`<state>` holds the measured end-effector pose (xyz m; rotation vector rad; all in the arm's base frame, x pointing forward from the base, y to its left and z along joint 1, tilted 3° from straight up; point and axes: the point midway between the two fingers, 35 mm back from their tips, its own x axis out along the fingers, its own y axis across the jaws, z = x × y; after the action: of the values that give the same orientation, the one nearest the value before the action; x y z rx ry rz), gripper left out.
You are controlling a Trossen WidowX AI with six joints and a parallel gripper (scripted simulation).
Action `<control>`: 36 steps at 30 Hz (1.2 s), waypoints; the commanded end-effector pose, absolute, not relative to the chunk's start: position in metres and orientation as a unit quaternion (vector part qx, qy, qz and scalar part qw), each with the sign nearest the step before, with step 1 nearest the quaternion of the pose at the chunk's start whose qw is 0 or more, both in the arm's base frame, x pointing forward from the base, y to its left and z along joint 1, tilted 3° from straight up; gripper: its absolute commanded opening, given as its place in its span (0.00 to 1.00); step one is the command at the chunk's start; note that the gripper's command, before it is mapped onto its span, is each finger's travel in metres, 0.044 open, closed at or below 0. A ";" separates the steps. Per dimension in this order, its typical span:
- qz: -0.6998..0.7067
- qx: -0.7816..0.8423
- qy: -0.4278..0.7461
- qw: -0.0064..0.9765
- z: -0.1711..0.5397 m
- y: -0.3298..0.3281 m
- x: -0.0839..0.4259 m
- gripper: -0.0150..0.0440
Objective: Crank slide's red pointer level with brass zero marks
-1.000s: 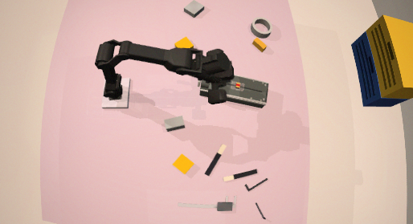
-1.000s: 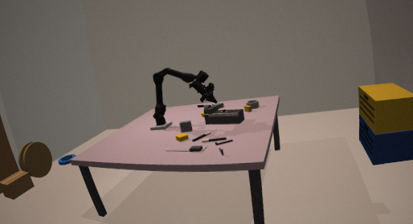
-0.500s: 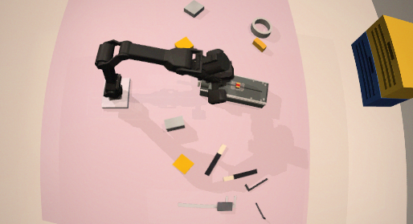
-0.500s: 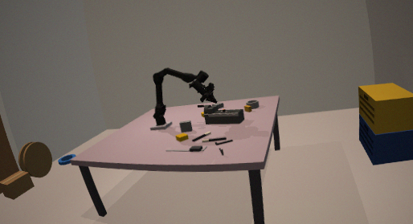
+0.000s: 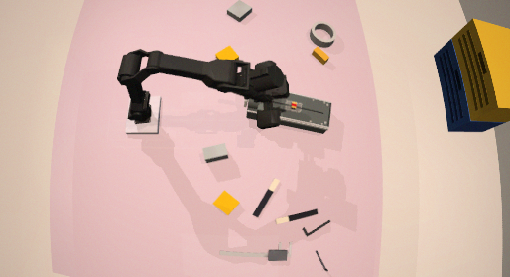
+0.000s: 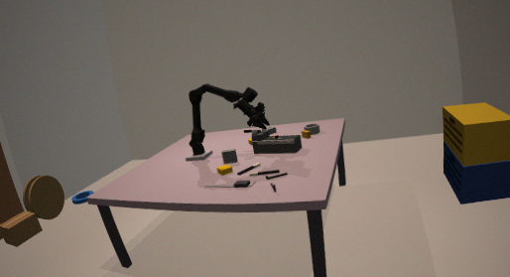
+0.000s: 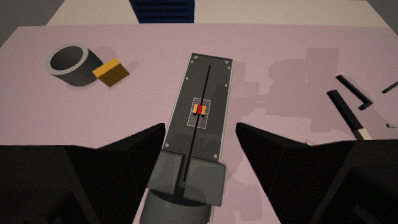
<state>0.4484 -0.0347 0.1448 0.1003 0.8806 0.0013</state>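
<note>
The machine (image 5: pixel 312 120) (image 6: pixel 278 145) (image 7: pixel 215 75) is a long dark grey box with a slotted top. Its red pointer (image 5: pixel 294 105) (image 7: pixel 199 109) sits between the two brass marks in the wrist view, inside a thin outlined rectangle, and looks about level with them. Grey-green blocks (image 7: pixel 205 181) and a rounded drum (image 7: pixel 175 210) stand at the machine's near end. My gripper (image 5: pixel 272 102) (image 6: pixel 263 126) (image 7: pixel 201 127) is open and empty, above the near end, with a finger to each side of the machine in the wrist view. The crank handle cannot be made out; the arm covers that end in the top view.
A grey ring (image 5: pixel 321 43) (image 7: pixel 89 65) and an orange block (image 5: pixel 320 56) (image 7: pixel 112 74) lie beyond the machine's side. A grey block (image 5: pixel 215 152), a yellow block (image 5: pixel 226 203), two black sticks, hex keys and a caliper (image 5: pixel 277 255) lie on the other side.
</note>
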 end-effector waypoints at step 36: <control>0.000 0.048 0.426 0.903 0.145 -0.035 0.448 0.25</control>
<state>0.4484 -0.0348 0.1448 0.0999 0.8805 0.0008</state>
